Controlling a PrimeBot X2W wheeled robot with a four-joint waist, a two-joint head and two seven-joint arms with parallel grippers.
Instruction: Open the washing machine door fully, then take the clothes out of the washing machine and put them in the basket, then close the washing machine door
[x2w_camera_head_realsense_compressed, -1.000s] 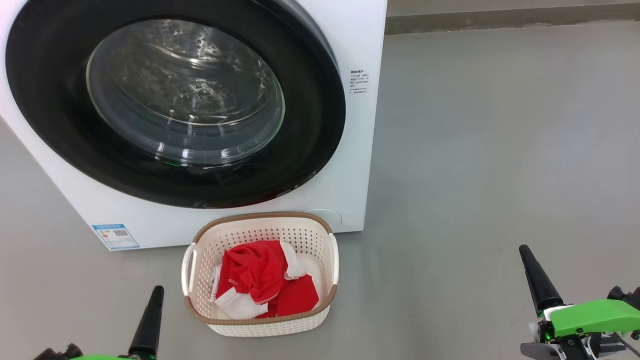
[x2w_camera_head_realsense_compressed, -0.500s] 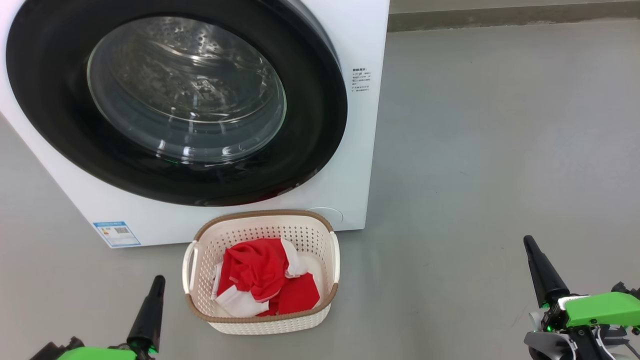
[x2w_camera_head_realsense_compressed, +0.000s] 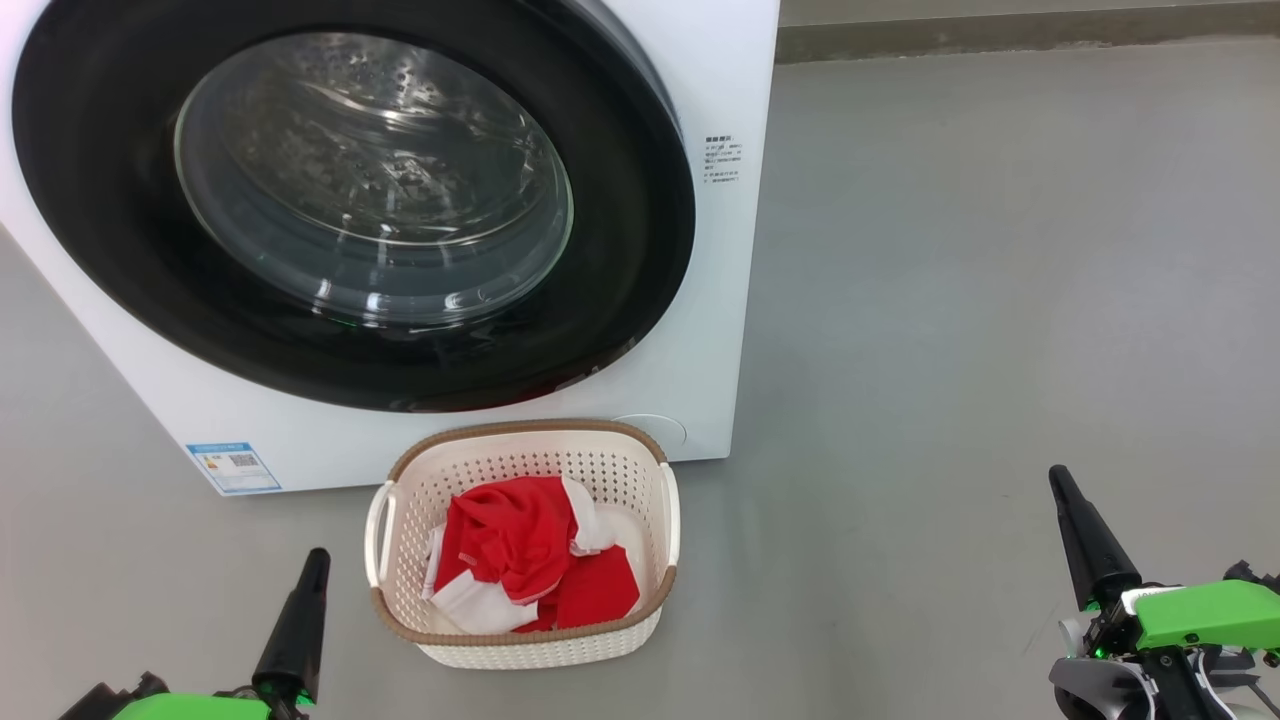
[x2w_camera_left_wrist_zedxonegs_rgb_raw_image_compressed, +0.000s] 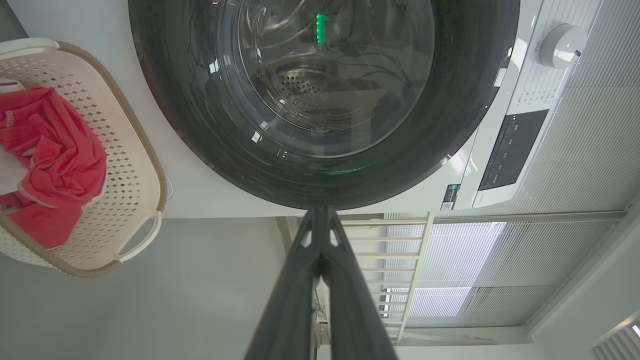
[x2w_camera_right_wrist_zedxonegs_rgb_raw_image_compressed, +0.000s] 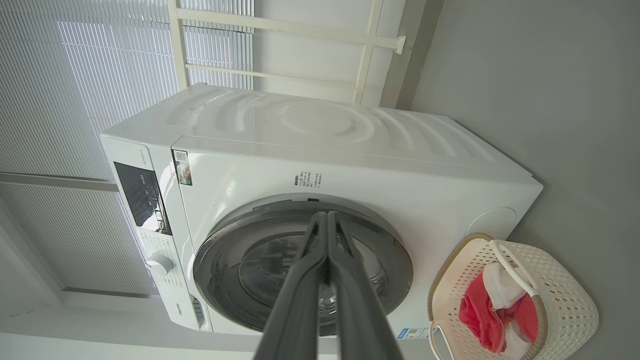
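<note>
Below the closed washing machine door (x2w_camera_head_realsense_compressed: 350, 200), the red clothes (x2w_camera_head_realsense_compressed: 520, 545) lie inside the basket (x2w_camera_head_realsense_compressed: 520, 634); I judge the task done, so my left gripper (x2w_camera_head_realsense_compressed: 314, 565) and right gripper (x2w_camera_head_realsense_compressed: 1062, 485) sit clenched, empty, well apart

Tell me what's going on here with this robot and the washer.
A two-armed robot is doing a laundry job, and it looks all but finished. The red and white clothes lie in the basket on the floor in front of the washing machine, and the washing machine door looks shut against it. The left gripper and right gripper are both shut and hold nothing, low on either side of the basket, touching nothing.
</note>
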